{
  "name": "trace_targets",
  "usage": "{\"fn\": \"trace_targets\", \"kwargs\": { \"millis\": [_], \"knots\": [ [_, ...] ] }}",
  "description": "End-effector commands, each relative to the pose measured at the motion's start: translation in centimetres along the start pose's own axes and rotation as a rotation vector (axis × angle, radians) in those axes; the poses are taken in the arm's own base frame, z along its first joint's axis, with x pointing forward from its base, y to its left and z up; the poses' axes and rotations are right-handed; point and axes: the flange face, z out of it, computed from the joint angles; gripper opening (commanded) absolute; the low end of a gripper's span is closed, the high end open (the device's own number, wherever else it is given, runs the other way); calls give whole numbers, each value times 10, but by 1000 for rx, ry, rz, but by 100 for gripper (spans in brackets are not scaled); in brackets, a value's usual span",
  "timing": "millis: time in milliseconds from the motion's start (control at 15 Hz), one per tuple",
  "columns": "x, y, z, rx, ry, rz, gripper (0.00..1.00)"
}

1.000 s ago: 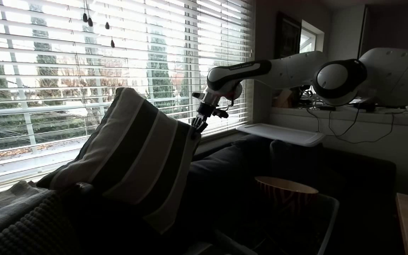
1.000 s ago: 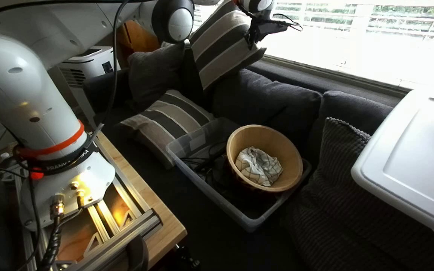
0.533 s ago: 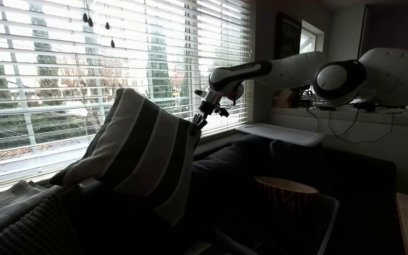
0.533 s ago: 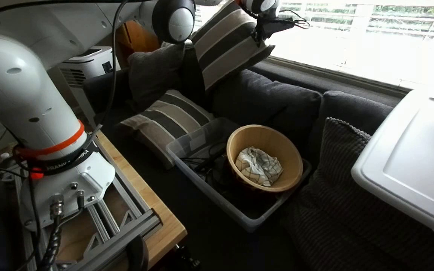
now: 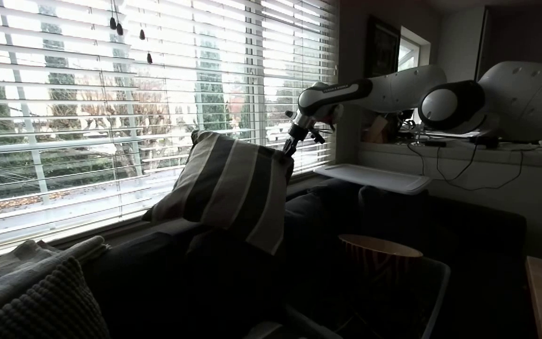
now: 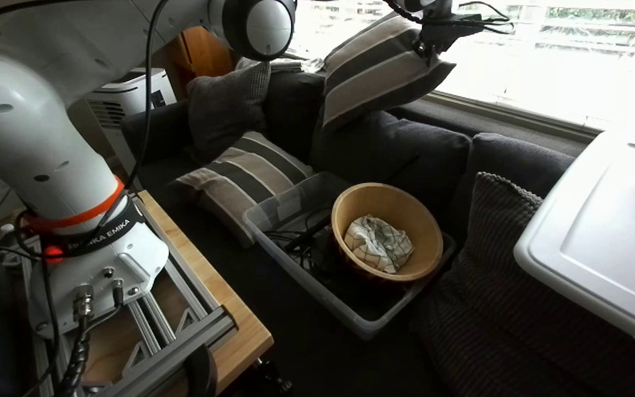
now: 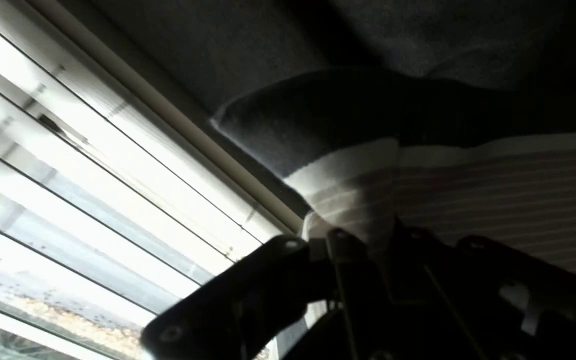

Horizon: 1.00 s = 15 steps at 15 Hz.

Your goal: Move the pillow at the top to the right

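Black two-fingered claw (image 5: pixel 287 155) is clamped near one corner of a large, square, plump pillow (image 6: pixel 377 71) with broad dark and pale grey stripes; the pillow hangs tilted over the back of the dark grey fabric couch (image 6: pixel 425 144). On the couch: one clear plastic bin (image 6: pixel 317 284), holding one round tan bowl (image 6: pixel 405 215).

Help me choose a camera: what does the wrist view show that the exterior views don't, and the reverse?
Only the wrist view makes out fine lines along a pale band of the held striped pillow. Only the exterior views, both of them, show the robot arm, round bowl, clear bin and white lid. Shared by all: that pillow, the claw shut on its cloth, and window blinds.
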Motion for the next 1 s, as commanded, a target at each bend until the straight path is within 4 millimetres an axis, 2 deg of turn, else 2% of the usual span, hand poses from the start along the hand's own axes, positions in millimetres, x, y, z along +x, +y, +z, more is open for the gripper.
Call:
{"fn": "trace_targets", "kwargs": {
  "millis": [0, 400, 667, 933],
  "knots": [
    [-40, 36, -40, -73, -63, 81, 3],
    [-81, 49, -50, -53, -194, 108, 3],
    [-100, 53, -58, -18, -219, 166, 3],
    [-126, 64, -74, -23, -211, 258, 3]
  ]
}}
